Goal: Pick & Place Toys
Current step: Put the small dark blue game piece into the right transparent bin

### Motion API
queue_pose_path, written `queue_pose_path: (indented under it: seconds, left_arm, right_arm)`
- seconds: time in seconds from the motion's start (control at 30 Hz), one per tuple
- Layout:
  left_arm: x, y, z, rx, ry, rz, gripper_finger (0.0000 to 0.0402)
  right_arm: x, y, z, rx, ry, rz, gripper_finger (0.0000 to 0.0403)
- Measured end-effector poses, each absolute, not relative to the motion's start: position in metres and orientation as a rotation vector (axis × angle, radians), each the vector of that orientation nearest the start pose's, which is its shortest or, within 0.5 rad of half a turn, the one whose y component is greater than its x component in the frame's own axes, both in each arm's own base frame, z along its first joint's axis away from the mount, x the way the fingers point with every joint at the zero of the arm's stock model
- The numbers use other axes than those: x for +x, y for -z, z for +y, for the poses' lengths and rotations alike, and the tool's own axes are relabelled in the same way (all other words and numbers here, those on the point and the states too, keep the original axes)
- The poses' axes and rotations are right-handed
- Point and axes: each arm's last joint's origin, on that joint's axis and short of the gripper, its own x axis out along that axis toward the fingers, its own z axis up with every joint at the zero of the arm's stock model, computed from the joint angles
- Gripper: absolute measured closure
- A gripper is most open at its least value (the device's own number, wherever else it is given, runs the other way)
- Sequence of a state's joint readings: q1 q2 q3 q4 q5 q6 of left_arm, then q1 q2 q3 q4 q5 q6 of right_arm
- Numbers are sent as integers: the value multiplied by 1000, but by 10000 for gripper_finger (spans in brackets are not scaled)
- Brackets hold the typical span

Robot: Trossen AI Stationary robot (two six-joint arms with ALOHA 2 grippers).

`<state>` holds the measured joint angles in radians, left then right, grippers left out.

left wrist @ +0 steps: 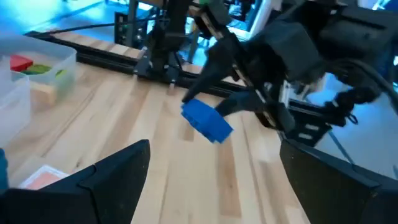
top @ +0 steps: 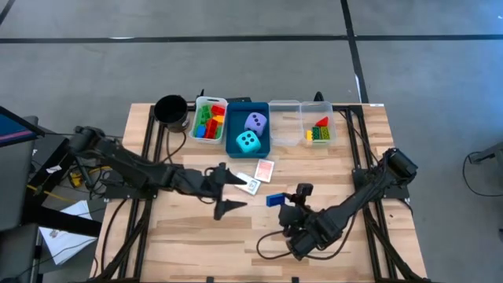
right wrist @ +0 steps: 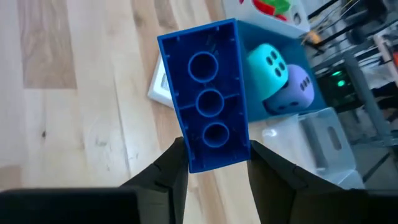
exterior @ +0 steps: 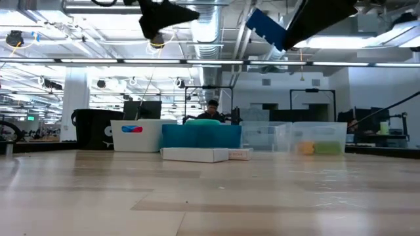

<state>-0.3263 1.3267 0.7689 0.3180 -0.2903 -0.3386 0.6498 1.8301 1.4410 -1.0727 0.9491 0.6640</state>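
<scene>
My right gripper (top: 283,206) is shut on a blue brick (top: 274,200) above the middle of the table. The brick's hollow underside (right wrist: 208,99) faces the right wrist camera. My left gripper (top: 235,191) hovers open just left of it, with nothing between its fingers (left wrist: 112,177); in its wrist view the brick (left wrist: 207,121) hangs ahead. Two card packs (top: 266,169) (top: 251,185) lie flat on the table between the grippers and the trays. A cyan die (top: 247,142) and a lavender die (top: 255,121) sit in the blue tray (top: 236,132). More bricks (top: 209,122) fill the white tray. My right gripper pinches the blue brick's two long sides (right wrist: 186,163) between its two fingers, at the end nearest the wrist. The fingers (right wrist: 268,171) slant down from the table's near right and run along the brick. The brick juts out past the fingertips, tilted and high above the table (exterior: 266,27).
A row of containers stands along the far edge: a black cup (top: 169,110), the white tray (top: 200,105), the blue tray, and two clear trays (top: 284,110) (top: 318,140), the right one holding a few bricks. Bare wood lies along the near side of the table (top: 196,244).
</scene>
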Motion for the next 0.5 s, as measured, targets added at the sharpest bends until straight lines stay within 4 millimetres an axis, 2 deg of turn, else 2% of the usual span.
queue_pose_path:
  seconds: [0.2,0.37,0.5]
  left_arm:
    - [272,-261,-84,-136,20,195,50]
    - [282,-264,-88,38,56,84,50]
    - [285,-261,-90,161,64,68,50]
  right_arm:
    - [294,-241,188,-461,587,792,276]
    - [308,-263,181,-435,617,740,276]
    - [321,-279,182,-409,636,646,276]
